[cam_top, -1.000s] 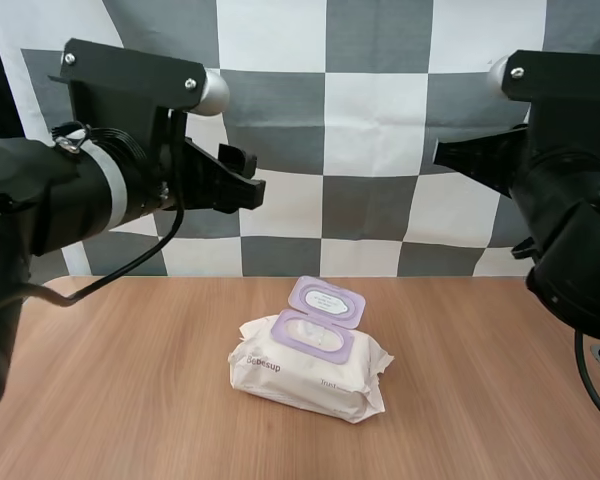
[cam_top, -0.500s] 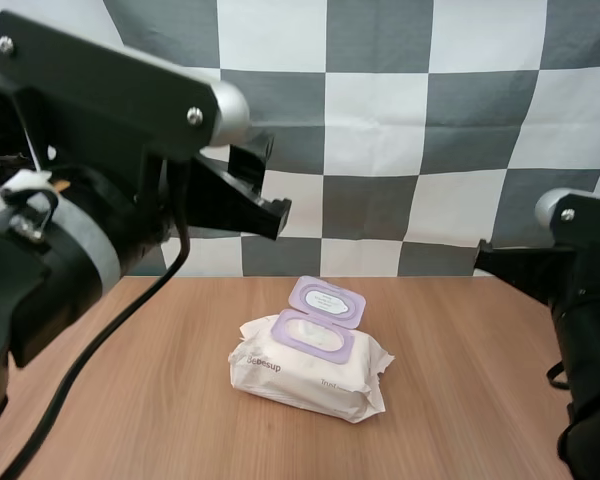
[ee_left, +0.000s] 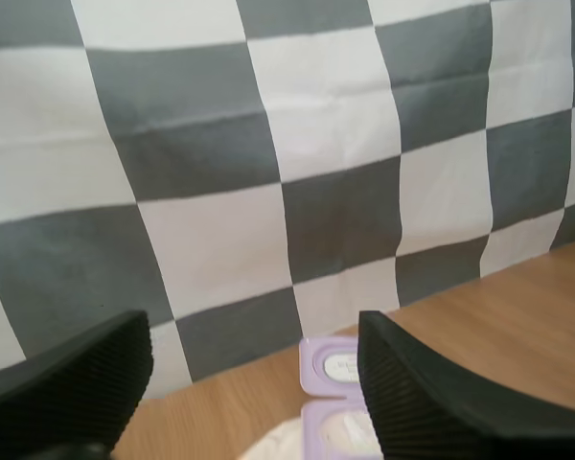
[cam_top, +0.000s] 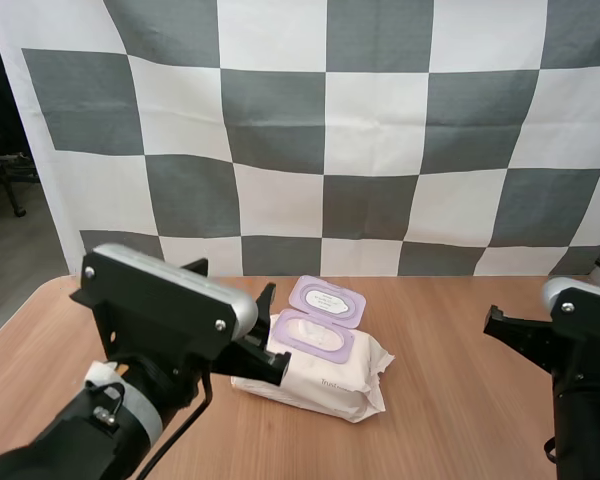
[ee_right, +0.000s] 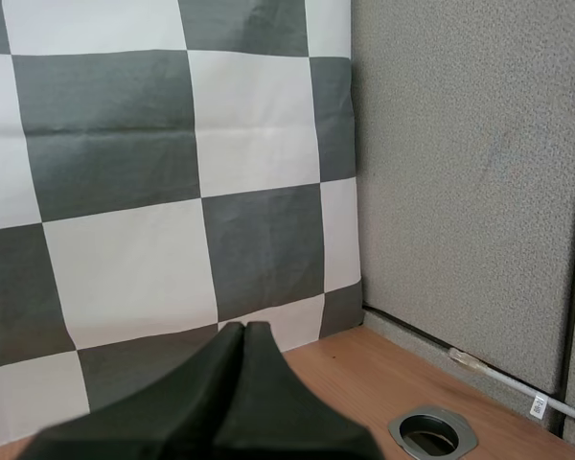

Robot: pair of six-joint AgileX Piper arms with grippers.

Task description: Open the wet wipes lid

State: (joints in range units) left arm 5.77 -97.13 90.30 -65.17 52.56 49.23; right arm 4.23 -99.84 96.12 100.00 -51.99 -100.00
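Note:
The white wet wipes pack lies mid-table with its purple lid flipped up and back, so the oval opening is uncovered. My left gripper is in the air, higher than the pack and to its left. In the left wrist view its fingers stand wide apart, and the lid shows between them, farther off. My right gripper hangs in the air to the right of the pack, well apart from it. Its fingers lie together as one dark wedge holding nothing.
The wooden table has bare room on both sides of the pack. A round metal-rimmed hole sits in the tabletop near a grey partition wall at the right.
Both arms have come down from high in front of the backdrop but are still well above the table. The left gripper is now in the air, still higher than the pack. The pack and its raised lid have not moved.

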